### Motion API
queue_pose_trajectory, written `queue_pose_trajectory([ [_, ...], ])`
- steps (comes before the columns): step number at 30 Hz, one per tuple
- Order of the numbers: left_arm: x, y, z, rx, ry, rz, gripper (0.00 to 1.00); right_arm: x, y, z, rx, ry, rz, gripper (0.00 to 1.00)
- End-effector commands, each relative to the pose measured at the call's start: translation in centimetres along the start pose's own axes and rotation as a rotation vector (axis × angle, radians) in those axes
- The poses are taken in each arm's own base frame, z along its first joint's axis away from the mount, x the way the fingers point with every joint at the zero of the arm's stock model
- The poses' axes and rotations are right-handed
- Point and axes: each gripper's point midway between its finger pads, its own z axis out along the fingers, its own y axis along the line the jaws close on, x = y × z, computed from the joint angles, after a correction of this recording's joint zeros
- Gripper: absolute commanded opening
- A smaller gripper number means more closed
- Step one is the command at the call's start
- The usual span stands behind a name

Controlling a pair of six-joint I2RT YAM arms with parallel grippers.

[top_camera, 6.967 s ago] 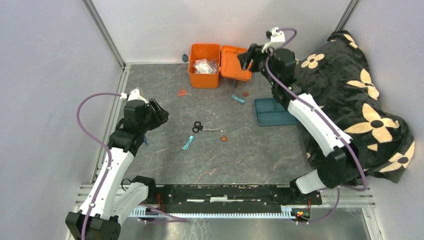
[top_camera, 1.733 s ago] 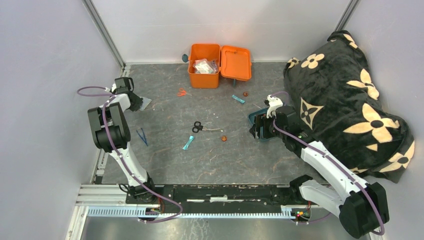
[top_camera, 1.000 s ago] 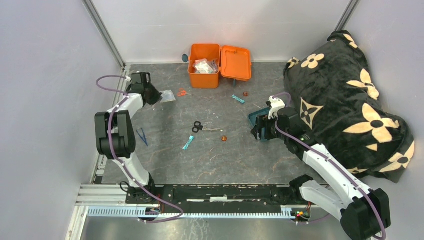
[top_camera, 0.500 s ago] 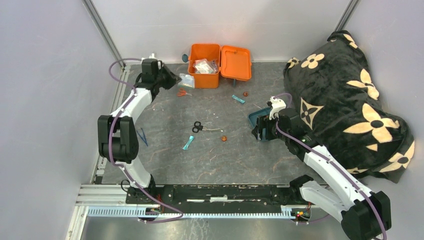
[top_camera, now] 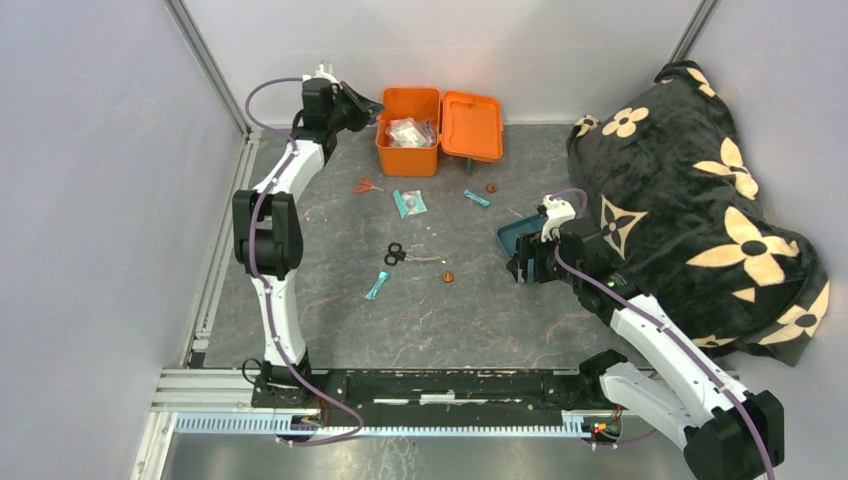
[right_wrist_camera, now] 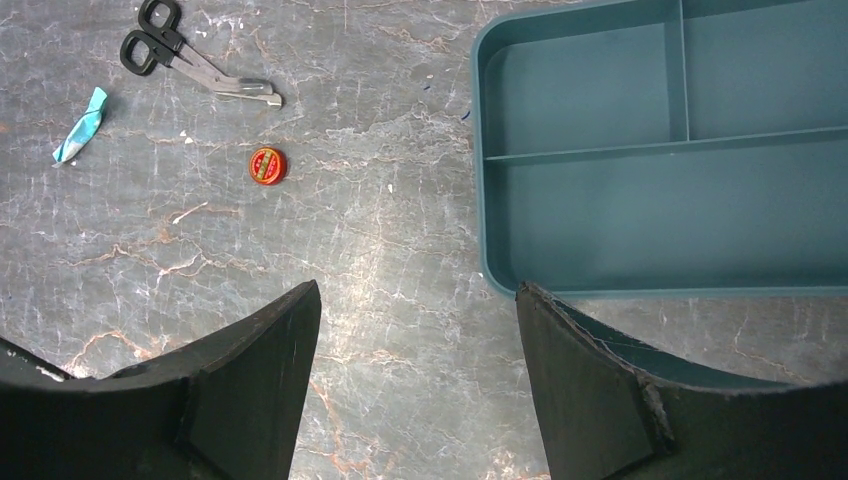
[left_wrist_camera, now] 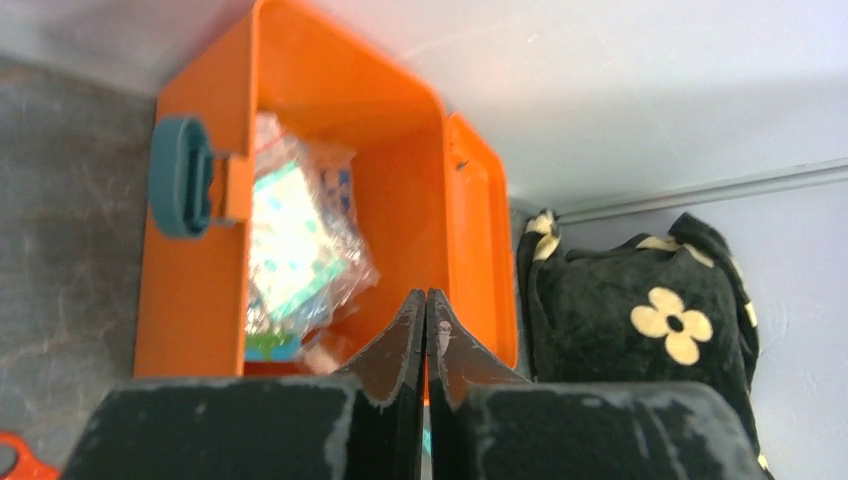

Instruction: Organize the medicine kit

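Note:
The medicine kit [top_camera: 408, 157] is an orange box at the back of the table, its lid [top_camera: 471, 127] lying open to the right. The left wrist view shows the box wall [left_wrist_camera: 190, 290], its teal handle [left_wrist_camera: 180, 177] and clear packets [left_wrist_camera: 295, 240] inside. My left gripper [top_camera: 372, 107] [left_wrist_camera: 427, 293] hovers at the box's left rim, shut, with nothing seen between its fingers. A clear packet with teal print [top_camera: 409, 203] lies on the table in front of the box. My right gripper [top_camera: 520, 265] [right_wrist_camera: 415, 290] stands open over bare table by the corner of the teal tray [right_wrist_camera: 660, 200].
On the table lie black scissors [top_camera: 396, 254] [right_wrist_camera: 160, 45], a small red tin [top_camera: 447, 276] [right_wrist_camera: 267, 165], a teal wrapper [top_camera: 376, 286] [right_wrist_camera: 80, 125], orange scissors [top_camera: 366, 185], a teal sachet [top_camera: 477, 198] and a red cap [top_camera: 491, 187]. A black flowered blanket [top_camera: 700, 200] fills the right side.
The left arm swung from the table's left side to the kit's rim, carrying a clear packet. That packet now lies on the table in front of the box. The right arm moved down and across from the kit's lid to the teal tray.

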Motion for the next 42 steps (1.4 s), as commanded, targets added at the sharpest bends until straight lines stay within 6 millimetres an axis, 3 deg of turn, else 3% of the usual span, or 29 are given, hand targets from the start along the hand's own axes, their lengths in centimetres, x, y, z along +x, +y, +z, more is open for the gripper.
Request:
queue_pose_trajectory([
  [1,0.8,-2.1,-1.4,0.044,0.017,0.009,0.12,-0.9,-0.2,-0.6,0.021,-0.042,0.007,0.78],
  [7,5.4,1.3,-7.4,-0.121,0.062,0.091,0.27,-1.2,-0.2,-0.6,0.021,-0.052,0.001,0.79],
  [12,10.9,4.3,-9.9,-0.281,0.145,0.161,0.41,-1.2,0.2,-0.1,0.0,-0.04,0.006,0.78],
  [17,14.5,7.1,-8.9,-0.353,0.221,0.173,0.5,-0.7,0.5,-0.1,-0.019,-0.033,0.018,0.78],
  [21,16.2,8.5,-8.0,-0.4,0.26,0.192,0.53,-0.9,0.2,-0.4,-0.004,-0.044,0.018,0.78],
  [29,18.1,11.1,-6.9,-0.477,0.291,0.211,0.59,-0.8,-0.1,-0.7,0.013,-0.044,0.005,0.79],
  [42,19.7,12.8,-5.4,-0.517,0.329,0.22,0.63,-0.7,-0.2,-0.9,0.021,-0.042,0.001,0.79],
])
